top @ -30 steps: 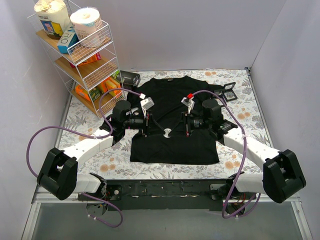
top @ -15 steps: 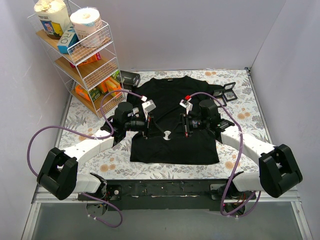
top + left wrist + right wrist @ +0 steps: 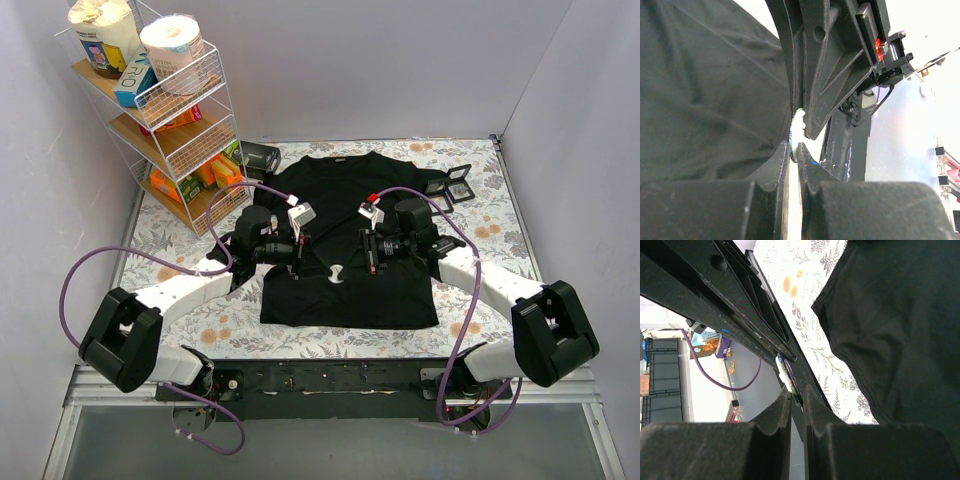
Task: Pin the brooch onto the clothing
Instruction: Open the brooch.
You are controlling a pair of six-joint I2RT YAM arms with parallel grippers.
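The black T-shirt (image 3: 350,215) lies flat on the flowered table cover, collar at the far side. The small pale brooch (image 3: 336,270) is over the shirt's lower middle, between both grippers. My left gripper (image 3: 320,267) comes in from the left and is shut on the brooch's edge (image 3: 796,142). My right gripper (image 3: 352,266) comes in from the right and is shut on the other edge (image 3: 788,376). In the left wrist view the right gripper's fingers (image 3: 832,75) stand just beyond my left gripper (image 3: 794,151). The shirt fills the left of that view (image 3: 705,95) and the right of the right wrist view (image 3: 900,325); my right gripper (image 3: 796,392) is at its bottom.
A wire shelf rack (image 3: 165,110) with packets and tubs stands at the back left. A dark box (image 3: 260,156) lies behind the shirt's left shoulder. Small black square frame boxes (image 3: 455,185) lie at the back right. Grey walls close in three sides.
Both wrists have drawn a little closer together over the shirt. The brooch has drifted slightly toward the near edge, still held between the two grippers.
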